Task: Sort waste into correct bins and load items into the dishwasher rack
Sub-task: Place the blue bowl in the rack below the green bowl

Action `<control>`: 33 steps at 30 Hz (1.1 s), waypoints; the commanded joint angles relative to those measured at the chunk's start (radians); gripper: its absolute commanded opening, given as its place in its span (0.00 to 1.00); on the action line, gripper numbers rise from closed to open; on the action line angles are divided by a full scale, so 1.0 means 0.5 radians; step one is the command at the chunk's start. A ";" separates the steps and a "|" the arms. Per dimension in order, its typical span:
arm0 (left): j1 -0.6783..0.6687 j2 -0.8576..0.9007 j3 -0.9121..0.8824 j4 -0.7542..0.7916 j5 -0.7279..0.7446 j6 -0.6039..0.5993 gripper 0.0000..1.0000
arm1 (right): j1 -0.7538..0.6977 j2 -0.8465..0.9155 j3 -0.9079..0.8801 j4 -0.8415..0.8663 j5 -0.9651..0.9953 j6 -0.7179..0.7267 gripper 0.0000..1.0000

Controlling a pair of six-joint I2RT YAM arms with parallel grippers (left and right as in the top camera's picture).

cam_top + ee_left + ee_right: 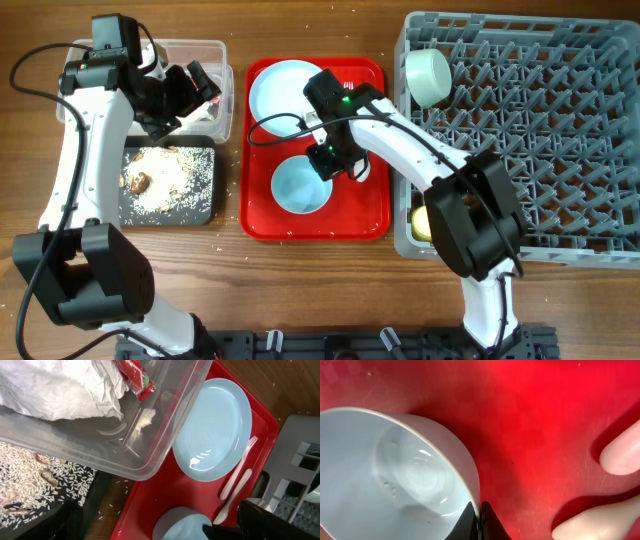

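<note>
Dishwasher rack [540, 130]: filled the right of the overhead view. Red serving tray [375, 215]: lay just left of it. Clear tub [205, 50]: sat at the far left, with the black tray [200, 212] just beside its near side. Light blue plate [283, 88]: rested at the red tray's far end. Light blue bowl [299, 190]: stood upright nearer on the same tray, gripped at the rim by the right gripper [480, 522], closed narrow with one finger inside and one outside. Second bowl [428, 76]: lay on its side in the rack's far-left corner. Left gripper [195, 85]: hovered over the tub's right end; fully open. Crumpled napkin [55, 385] and red snack wrapper [135, 377]: lay inside the tub. Yellow cup [421, 222]: sat at the rack's near-left edge. White fork [239, 465] and spoon [234, 495]: lay side by side right of the plate. Rice-like crumbs [170, 175] and brown scraps [138, 183]: lay strewn across the black tray.
</note>
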 commanded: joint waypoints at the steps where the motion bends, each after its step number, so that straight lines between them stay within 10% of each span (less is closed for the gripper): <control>1: -0.003 -0.034 0.026 -0.001 -0.004 0.011 1.00 | -0.092 -0.195 0.153 -0.080 0.129 0.170 0.04; 9: -0.003 -0.034 0.026 -0.001 -0.004 0.010 1.00 | -0.443 -1.170 0.203 -0.889 2.238 1.572 0.05; 12: -0.003 -0.034 0.026 -0.001 -0.004 0.010 1.00 | -0.443 -1.103 0.022 -0.850 2.495 1.593 0.04; 33: -0.003 -0.034 0.026 -0.001 -0.004 0.010 1.00 | -0.344 -0.405 -0.204 -0.536 2.316 1.175 0.04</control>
